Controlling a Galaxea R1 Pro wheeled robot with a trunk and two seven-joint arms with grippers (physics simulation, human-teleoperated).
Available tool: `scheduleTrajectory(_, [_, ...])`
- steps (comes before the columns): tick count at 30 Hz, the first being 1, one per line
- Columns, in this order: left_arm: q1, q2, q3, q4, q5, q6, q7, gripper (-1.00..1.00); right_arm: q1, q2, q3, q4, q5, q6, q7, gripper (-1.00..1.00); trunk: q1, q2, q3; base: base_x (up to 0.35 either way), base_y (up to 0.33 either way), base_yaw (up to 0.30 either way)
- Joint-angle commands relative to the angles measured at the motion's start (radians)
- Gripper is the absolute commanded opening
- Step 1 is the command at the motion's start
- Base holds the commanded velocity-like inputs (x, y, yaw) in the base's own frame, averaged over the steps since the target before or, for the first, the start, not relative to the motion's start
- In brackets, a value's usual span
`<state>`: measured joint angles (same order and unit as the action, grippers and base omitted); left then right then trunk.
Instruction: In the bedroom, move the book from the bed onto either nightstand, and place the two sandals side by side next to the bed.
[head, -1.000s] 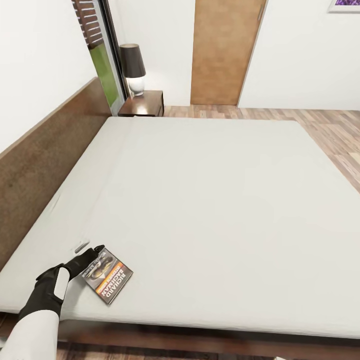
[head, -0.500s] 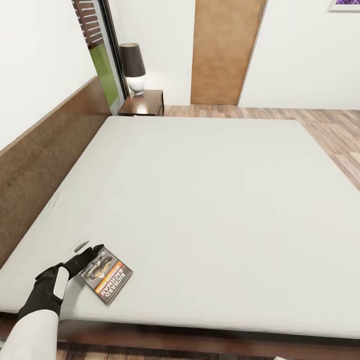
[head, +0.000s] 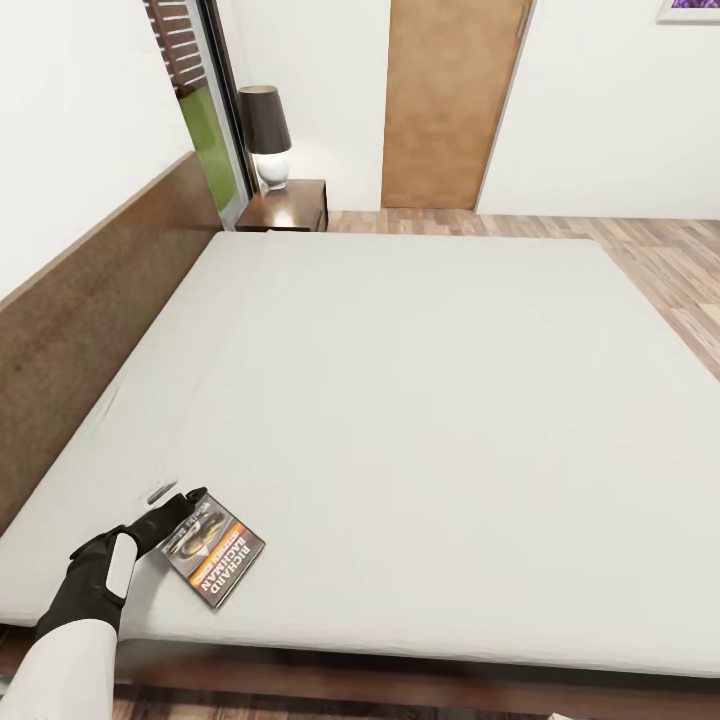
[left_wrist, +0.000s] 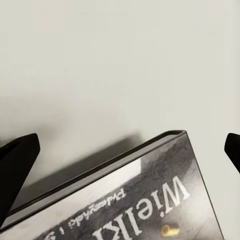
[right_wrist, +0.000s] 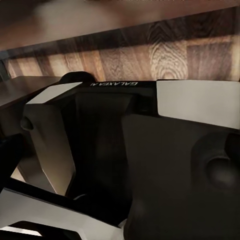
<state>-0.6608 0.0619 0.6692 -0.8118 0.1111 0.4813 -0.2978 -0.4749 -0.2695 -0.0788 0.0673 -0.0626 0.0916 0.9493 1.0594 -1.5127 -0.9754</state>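
My rig's bodywork: black and white.
My left arm (head: 60, 650) has a white forearm shell, black wrist and black fingers (left_wrist: 17, 160); "GALAXEA" lettering marks my dark base (right_wrist: 112, 84).

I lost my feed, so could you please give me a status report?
Left claw open, at book's corner. Book flat on bed, ungrasped. Right claw state unclear. Nothing blocking.

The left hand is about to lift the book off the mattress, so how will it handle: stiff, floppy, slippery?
The book looks thin, so probably light, and may flex somewhat if pinched at one corner. Its cover looks smooth, so it could slip between the left hand fingers. Lying flat on the bed, it likely slides rather than tips.
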Motion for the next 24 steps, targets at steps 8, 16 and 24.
scheduleTrajectory(8, [0.0, -0.001, 0.003, 0.013, 0.011, 0.012, -0.001, 1.0, -0.002, 0.0, -0.007, 0.003, -0.005, 0.01, 0.004, 1.0, 0.0, 0.0, -0.001, 0.0, 0.0, 0.0])
scheduleTrajectory(16, [0.0, -0.001, 0.003, 0.013, 0.01, 0.012, -0.001, 1.0, -0.001, 0.0, -0.007, 0.003, -0.005, 0.01, 0.004, 1.0, -0.011, 0.021, 0.009, 0.0, 0.0, 0.0])
scheduleTrajectory(24, [0.0, -0.001, 0.003, 0.013, 0.01, 0.013, -0.001, 1.0, -0.002, -0.001, -0.007, 0.003, -0.005, 0.01, 0.004, 1.0, -0.011, 0.021, 0.009, 0.0, 0.0, 0.0])
